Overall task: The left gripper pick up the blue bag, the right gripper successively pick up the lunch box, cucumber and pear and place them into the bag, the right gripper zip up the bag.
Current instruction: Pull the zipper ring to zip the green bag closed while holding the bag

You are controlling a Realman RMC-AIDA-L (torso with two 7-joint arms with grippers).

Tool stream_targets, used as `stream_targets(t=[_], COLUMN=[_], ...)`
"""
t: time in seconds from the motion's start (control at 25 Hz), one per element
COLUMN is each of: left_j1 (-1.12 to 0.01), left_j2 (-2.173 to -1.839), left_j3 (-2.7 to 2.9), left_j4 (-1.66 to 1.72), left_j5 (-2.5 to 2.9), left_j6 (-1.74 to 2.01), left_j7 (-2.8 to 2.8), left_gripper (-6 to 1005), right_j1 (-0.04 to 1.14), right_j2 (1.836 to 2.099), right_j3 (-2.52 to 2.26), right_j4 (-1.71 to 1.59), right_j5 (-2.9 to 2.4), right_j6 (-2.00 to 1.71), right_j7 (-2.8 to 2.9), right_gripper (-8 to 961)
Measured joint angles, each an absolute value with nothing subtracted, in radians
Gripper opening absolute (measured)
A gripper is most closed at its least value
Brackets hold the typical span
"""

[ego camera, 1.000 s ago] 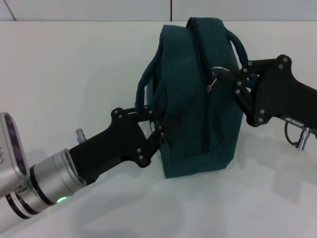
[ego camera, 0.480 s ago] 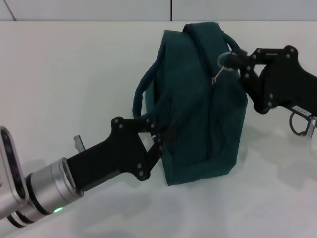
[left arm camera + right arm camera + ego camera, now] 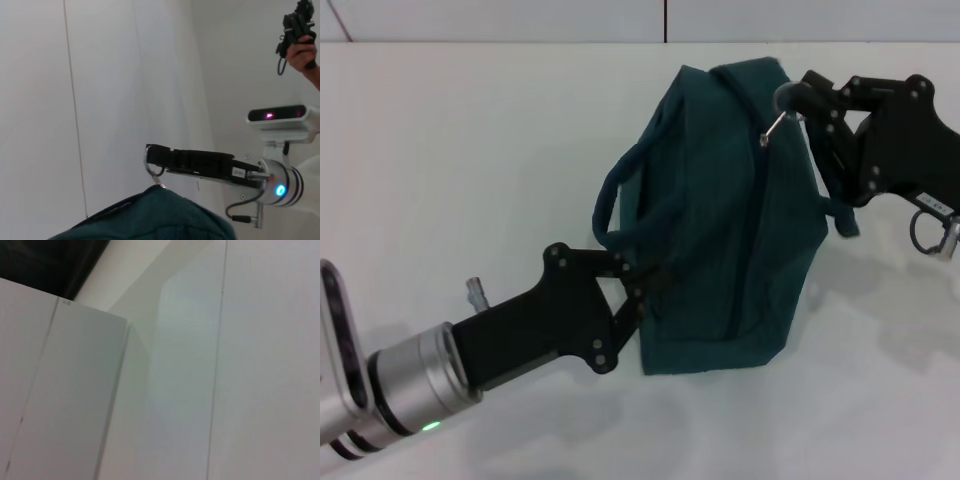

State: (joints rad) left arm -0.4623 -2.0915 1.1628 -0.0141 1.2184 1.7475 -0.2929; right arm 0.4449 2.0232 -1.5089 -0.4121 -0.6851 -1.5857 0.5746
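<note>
Bag [image 3: 720, 210], gripped low by left gripper [image 3: 642, 285]; right gripper [image 3: 790, 100] pinches zipper pull [image 3: 772, 126] near top—zipping apparently nearly finished, contents unseen.

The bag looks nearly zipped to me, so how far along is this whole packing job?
Late stage. No lunch box, cucumber or pear lies on the table, so they are presumably inside the blue bag, though its contents are hidden. The left gripper holds the bag near its lower edge, while the right gripper pulls the zipper pull near the bag's top. What's left: finishing the zip, if any remains, and letting go.
</note>
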Motion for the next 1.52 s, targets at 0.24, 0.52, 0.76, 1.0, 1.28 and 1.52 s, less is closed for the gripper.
stream_targets(t=[0.24, 0.52, 0.76, 1.0, 1.28, 1.52], left_j1=[-0.397, -0.350, -0.337, -0.346, -0.379, -0.446], left_j2=[-2.084, -2.078, -2.094, -2.095, -2.064, -2.051], left_j3=[1.151, 1.093, 1.072, 1.073, 1.074, 1.068], left_j4=[0.081, 0.122, 0.126, 0.106, 0.349, 0.534], left_j5=[1.171, 1.104, 1.092, 1.038, 1.136, 1.347], left_j6=[1.683, 1.666, 1.680, 1.747, 1.731, 1.638], left_j7=[-0.357, -0.443, -0.363, -0.418, -0.862, -1.130], left_gripper=[46, 45, 65, 145, 257, 522], right_j1=[0.441, 0.439, 0.446, 0.452, 0.463, 0.474], right_j2=[2.027, 2.028, 2.028, 2.028, 2.028, 2.028], right_j3=[-1.508, -1.518, -1.521, -1.536, -1.537, -1.539], right_j4=[-0.412, -0.409, -0.399, -0.399, -0.398, -0.395], right_j5=[-0.671, -0.663, -0.663, -0.660, -0.662, -0.666], right_j6=[-1.557, -1.530, -1.527, -1.527, -1.526, -1.524], right_j7=[0.530, 0.508, 0.507, 0.505, 0.502, 0.495], right_gripper=[19, 18, 18, 18, 18, 18])
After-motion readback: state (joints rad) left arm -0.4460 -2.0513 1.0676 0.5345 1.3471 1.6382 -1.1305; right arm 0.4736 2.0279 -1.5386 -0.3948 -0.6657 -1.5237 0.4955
